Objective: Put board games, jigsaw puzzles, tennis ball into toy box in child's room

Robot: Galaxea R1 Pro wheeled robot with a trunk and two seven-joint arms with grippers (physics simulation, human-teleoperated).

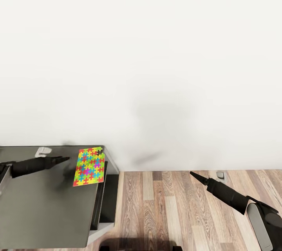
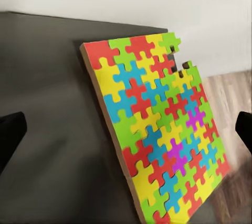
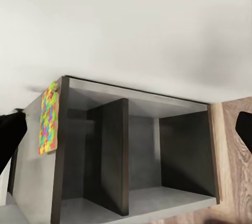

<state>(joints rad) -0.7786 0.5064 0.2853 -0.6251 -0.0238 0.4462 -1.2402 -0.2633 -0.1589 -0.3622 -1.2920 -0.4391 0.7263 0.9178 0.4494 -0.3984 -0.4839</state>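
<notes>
One jigsaw puzzle [image 1: 89,166], a flat square of yellow, green, red, blue and pink pieces, lies at the right end of the table's dark grey section [image 1: 43,211]. My left gripper [image 1: 64,159] hovers just left of it, open and empty. In the left wrist view the puzzle [image 2: 157,129] lies between the spread fingers [image 2: 10,137]. My right gripper [image 1: 194,174] hangs over the wood floor, well right of the table, open and holding nothing. From the right wrist view the puzzle [image 3: 48,116] shows edge-on atop the table's end.
The table's end has open shelf compartments [image 3: 142,155]. A white wall [image 1: 156,66] stands close ahead. Wood-plank floor [image 1: 168,211] lies to the right.
</notes>
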